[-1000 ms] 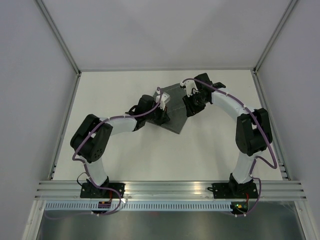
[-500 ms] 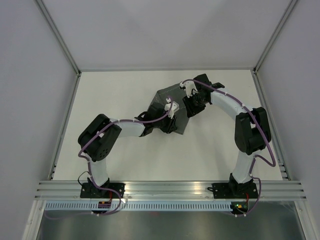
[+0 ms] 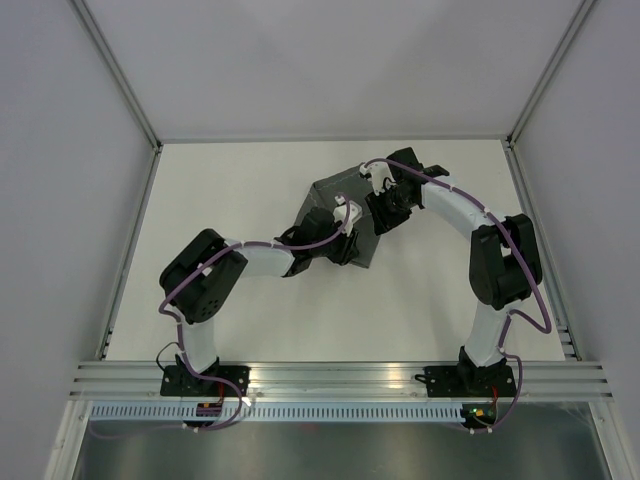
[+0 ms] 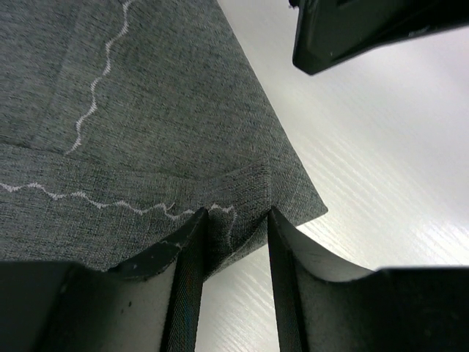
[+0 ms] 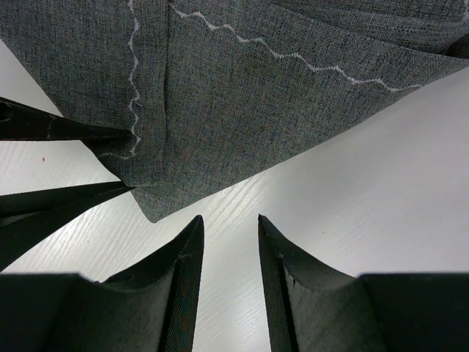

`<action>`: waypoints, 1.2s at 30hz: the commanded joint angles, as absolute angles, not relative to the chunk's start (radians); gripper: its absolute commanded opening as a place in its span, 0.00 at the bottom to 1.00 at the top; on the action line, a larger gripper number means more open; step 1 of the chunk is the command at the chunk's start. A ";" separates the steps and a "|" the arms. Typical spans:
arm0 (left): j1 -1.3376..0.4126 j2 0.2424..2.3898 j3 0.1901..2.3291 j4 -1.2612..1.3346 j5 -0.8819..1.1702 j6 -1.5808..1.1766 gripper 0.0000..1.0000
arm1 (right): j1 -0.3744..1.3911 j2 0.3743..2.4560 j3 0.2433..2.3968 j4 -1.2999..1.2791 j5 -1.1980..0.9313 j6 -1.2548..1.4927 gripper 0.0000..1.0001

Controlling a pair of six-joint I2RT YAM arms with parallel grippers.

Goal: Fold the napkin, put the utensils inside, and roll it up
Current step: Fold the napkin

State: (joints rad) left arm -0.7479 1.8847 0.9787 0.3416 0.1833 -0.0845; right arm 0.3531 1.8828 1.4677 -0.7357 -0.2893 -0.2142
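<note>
Over the last second your left gripper (image 4: 234, 220) swung right, carrying a corner of the napkin (image 3: 333, 190), then parted its fingers. The corner lay loose between them, released. The fold looked laid, so the fork should come next, though no fork showed. Your right gripper (image 5: 229, 229) hung spread and empty just off another corner. The cloth lay toward the far side of a white table (image 3: 230, 190), enclosed by pale grey panels (image 3: 320, 60).

From above, the left arm (image 3: 262, 258) and the right arm (image 3: 455, 208) cover much of the napkin (image 3: 332, 192), and both wrist views cut the cloth at their upper edge.
</note>
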 commanded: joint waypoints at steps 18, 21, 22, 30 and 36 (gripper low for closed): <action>-0.787 1.982 1.049 0.431 0.278 -0.156 0.50 | 0.353 1.911 1.491 -0.729 -0.236 -0.207 0.42; -0.787 1.958 1.043 0.446 0.278 -0.169 0.51 | 0.351 1.913 1.493 -0.730 -0.227 -0.203 0.42; -0.787 1.947 1.043 0.448 0.273 -0.173 0.51 | 0.351 1.914 1.493 -0.729 -0.224 -0.202 0.42; -0.770 1.763 1.052 0.388 0.147 -0.189 0.58 | 0.347 1.928 1.493 -0.721 -0.202 -0.186 0.42; -0.695 1.617 1.077 0.147 -0.188 -0.245 0.56 | 0.338 1.957 1.493 -0.709 -0.169 -0.157 0.42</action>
